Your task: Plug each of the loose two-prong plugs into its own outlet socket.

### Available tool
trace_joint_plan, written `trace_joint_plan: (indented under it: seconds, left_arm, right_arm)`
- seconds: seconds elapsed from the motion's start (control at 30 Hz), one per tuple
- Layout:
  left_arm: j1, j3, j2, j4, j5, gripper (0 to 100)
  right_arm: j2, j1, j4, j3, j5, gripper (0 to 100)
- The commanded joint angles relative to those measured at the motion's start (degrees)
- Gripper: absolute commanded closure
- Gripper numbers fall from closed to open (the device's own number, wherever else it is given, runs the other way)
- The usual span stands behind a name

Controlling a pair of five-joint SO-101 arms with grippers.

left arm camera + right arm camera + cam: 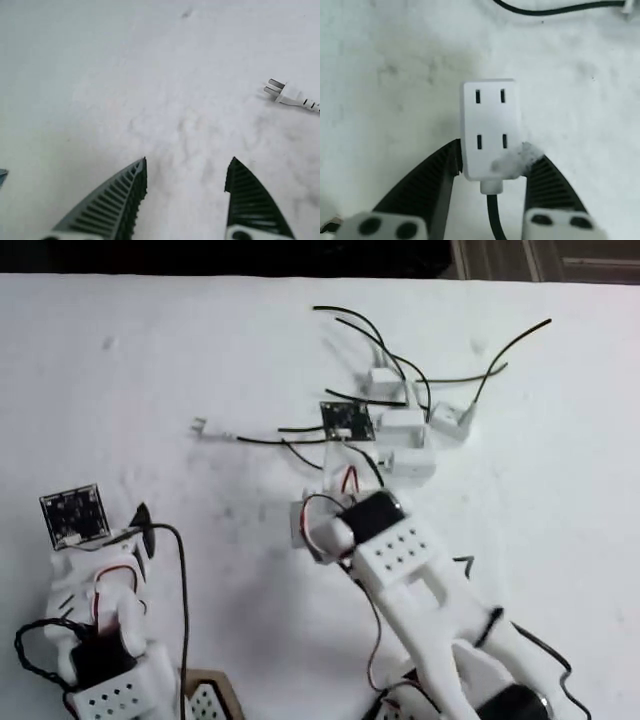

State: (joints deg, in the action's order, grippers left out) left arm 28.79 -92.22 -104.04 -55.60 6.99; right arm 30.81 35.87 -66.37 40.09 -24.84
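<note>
Two grippers are mine. Nearest is my right gripper (494,150). Its ribbed black fingers (437,175) press on both sides of a white outlet block (490,115), at the end where its black cord (492,215) comes out, so it is closed on that block. The block lies flat on the white table (385,100), face up, with two pairs of dark slots showing and both pairs bare. Just past it another cord (560,9) crosses the table.

My left gripper (187,160) hangs over bare table with its fingers spread wide and nothing between them. Farther out, well apart from it and off to one side, lies the loose plug (282,92). It is white, and its two metal prongs point away from its lead.

From above, that plug lies in the open stretch between my two arms, and its lead runs off toward my right gripper. Around and beyond that gripper sit several white blocks (403,423); I cannot tell which of them is the one I hold. The dark square just beside them is my right gripper's camera board. Farthest off, thin black wires (500,350) fan out from the blocks toward the table's far edge.
</note>
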Motion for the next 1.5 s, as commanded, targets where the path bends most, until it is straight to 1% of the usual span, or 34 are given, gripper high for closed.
trace_joint_plan:
  seconds: [0.0, 0.1, 0.27, 0.33, 0.43, 0.53, 0.6, 0.67, 0.7, 0.73, 0.8, 0.9, 0.97, 1.07, 1.17, 1.3, 1.4, 1.47]
  left_arm:
    - [-0.75, 0.44, -0.57, 1.23, 0.53, 74]
    - [-0.75, 0.44, -0.57, 1.23, 0.53, 74]
    - [-0.75, 0.26, -0.57, 1.23, 0.53, 74]
    - [-0.75, 0.26, -0.57, 1.23, 0.53, 74]
    - [-0.75, 0.26, -0.57, 1.23, 0.53, 74]
    - [-0.75, 0.26, -0.57, 1.23, 0.53, 74]
    - [-0.75, 0.26, -0.57, 1.14, 0.53, 74]
    - [-0.75, 0.26, -0.57, 0.88, 0.53, 74]
    - [-0.84, 0.35, -0.57, 0.88, 0.53, 74]
    - [-1.10, 0.53, -0.57, 0.79, 0.53, 74]
    - [-3.30, 1.05, -0.57, -0.70, 2.11, 74]
    - [-9.01, 4.57, -0.57, -7.38, 9.85, 74]
    - [-12.26, 7.47, -0.57, -11.96, 12.66, 74]
    - [-15.08, 10.90, -0.57, -15.12, 15.47, 74]
    - [-17.19, 13.01, -0.57, -15.47, 17.85, 74]
    - [-23.34, 13.71, -0.57, -16.97, 22.33, 74]
    - [-28.44, 13.80, -0.57, -18.55, 23.38, 73]
    - [-30.64, 13.80, -0.57, -18.46, 23.03, 71]
  right_arm:
    - [3.47, 1.27, -0.57, -2.81, 4.04, 80.3]
    - [0.84, 1.98, 1.54, -2.73, 4.04, 74.7]
    - [-4.00, 2.42, 4.70, -3.60, 4.40, 74.2]
    - [-3.74, 2.86, 3.74, -4.84, 4.40, 74.4]
    - [-1.54, 3.21, -1.54, -6.33, 4.57, 74.6]
    - [1.80, 2.86, -6.73, -5.98, 6.59, 80.2]
    - [4.44, 1.71, -9.89, -5.89, 9.32, 87.5]
    - [7.96, 0.04, -11.47, -5.89, 12.48, 96.3]
    - [10.07, -0.92, -11.74, -5.89, 14.07, 99.1]
    - [12.35, -1.89, -12.79, -5.89, 15.65, 97.6]
    - [17.45, -3.03, -15.08, -5.89, 19.34, 96.4]
    - [24.75, -3.82, -18.77, -5.80, 24.26, 98.2]
    - [28.09, -4.35, -21.32, -4.22, 25.49, 97.8]
    - [29.41, -6.73, -21.49, 0.53, 26.02, 97.5]
    - [27.74, -10.95, -18.51, 4.57, 26.02, 97.4]
    - [24.13, -14.90, -12.26, 8.53, 25.58, 97.8]
    - [21.49, -17.98, -8.75, 9.41, 25.49, 97.8]
    - [19.82, -21.49, -6.46, 9.41, 25.41, 97.8]
